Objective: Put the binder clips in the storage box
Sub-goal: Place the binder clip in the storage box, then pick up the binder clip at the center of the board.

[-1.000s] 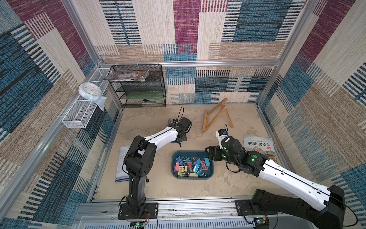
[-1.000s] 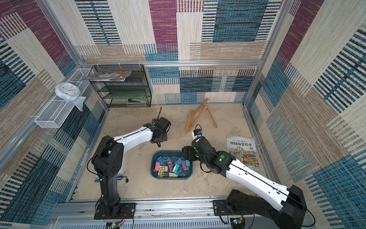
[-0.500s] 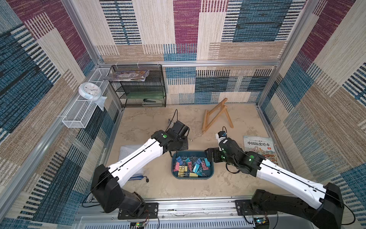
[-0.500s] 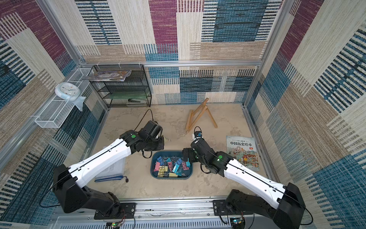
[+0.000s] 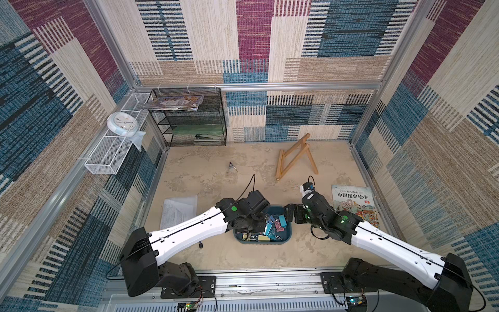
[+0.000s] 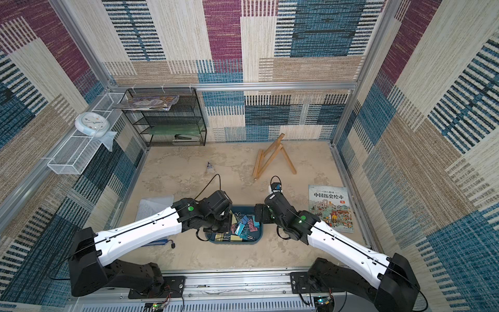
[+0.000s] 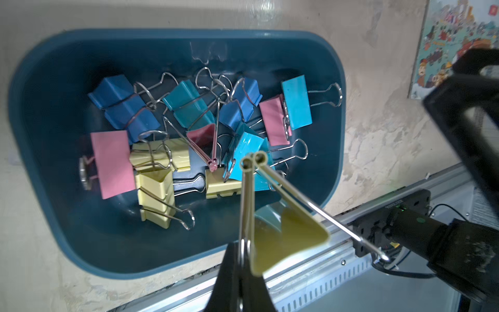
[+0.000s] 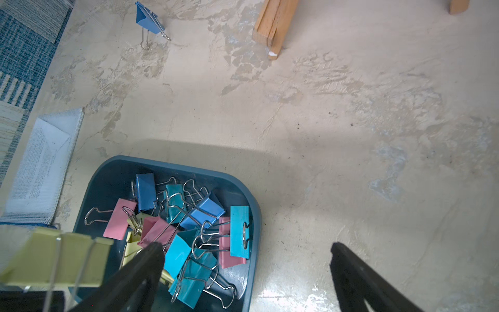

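The storage box [image 5: 262,243] [image 6: 235,242], a dark teal tray, sits near the table's front middle. Several pink, yellow and blue binder clips [image 7: 189,108] [image 8: 237,232] lie in it. My left gripper [image 7: 241,251] [image 5: 251,224] hovers over the box, shut on one wire handle of a yellow binder clip [image 7: 286,237] [image 8: 59,259] that hangs above the pile. At the box's right end my right gripper [image 8: 245,251] [image 5: 293,213] is open and empty, with one finger over the box and the other over bare table. One blue binder clip [image 5: 231,167] [image 6: 209,168] [image 8: 148,20] stands alone farther back on the table.
A wooden easel [image 5: 294,159] stands at the back right. A picture book [image 5: 353,202] lies right of the box and a mesh pouch with paper [image 5: 178,210] lies left of it. A black mesh rack [image 5: 189,121] and a white wire basket [image 5: 113,151] line the back left.
My left gripper has swung from the table behind the box to above the box. The right arm has hardly moved.
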You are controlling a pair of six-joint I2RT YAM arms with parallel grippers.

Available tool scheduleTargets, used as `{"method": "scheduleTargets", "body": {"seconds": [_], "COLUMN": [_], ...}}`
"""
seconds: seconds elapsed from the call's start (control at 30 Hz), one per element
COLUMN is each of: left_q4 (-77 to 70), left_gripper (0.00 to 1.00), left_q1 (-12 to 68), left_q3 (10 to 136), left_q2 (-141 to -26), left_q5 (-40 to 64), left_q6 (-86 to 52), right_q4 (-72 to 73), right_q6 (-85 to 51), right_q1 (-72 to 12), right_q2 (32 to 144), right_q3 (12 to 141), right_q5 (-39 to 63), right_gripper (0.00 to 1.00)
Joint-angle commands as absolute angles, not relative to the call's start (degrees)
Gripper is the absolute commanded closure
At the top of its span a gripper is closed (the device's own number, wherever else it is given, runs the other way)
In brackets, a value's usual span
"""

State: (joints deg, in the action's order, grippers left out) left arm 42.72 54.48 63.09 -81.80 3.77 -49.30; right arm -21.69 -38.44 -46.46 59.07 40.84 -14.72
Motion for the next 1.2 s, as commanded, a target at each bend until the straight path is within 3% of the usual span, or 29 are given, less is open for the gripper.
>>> {"method": "scheduleTargets", "body": {"seconds": [0.0,0.27,0.43,0.57,0.8,0.97,1.17], "left_q4": [37.9,30.7,29.4,28.9,32.6,37.8,45.6], "left_gripper": [1.0,0.99,0.89,0.75,0.49,0.45,0.4], "left_q1": [55.3,55.9,55.9,55.9,55.9,55.9,55.6], "left_q3": [63.3,63.3,62.9,62.0,61.9,60.8,56.8], "left_q2": [-85.3,-93.6,-96.1,-94.0,-83.3,-70.9,-52.8], "left_q5": [4.9,3.3,2.8,2.2,-3.0,-12.9,-27.7], "left_q6": [-51.1,-51.9,-52.2,-52.0,-50.1,-48.9,-49.5], "right_q4": [-21.3,-22.5,-23.4,-23.5,-22.8,-18.4,-12.6], "right_q6": [-39.3,-39.8,-39.8,-39.6,-37.0,-32.4,-26.7], "right_q1": [-46.3,-46.1,-46.1,-46.1,-46.1,-46.1,-46.0], "right_q2": [58.4,56.6,55.5,55.2,57.7,64.2,79.4], "right_q3": [40.8,40.3,40.6,41.4,46.7,52.8,63.7], "right_q5": [-14.7,-15.0,-15.3,-15.2,-15.2,-12.6,-9.1], "right_gripper": [0.0,0.0,0.0,0.0,0.0,0.0,0.0]}}
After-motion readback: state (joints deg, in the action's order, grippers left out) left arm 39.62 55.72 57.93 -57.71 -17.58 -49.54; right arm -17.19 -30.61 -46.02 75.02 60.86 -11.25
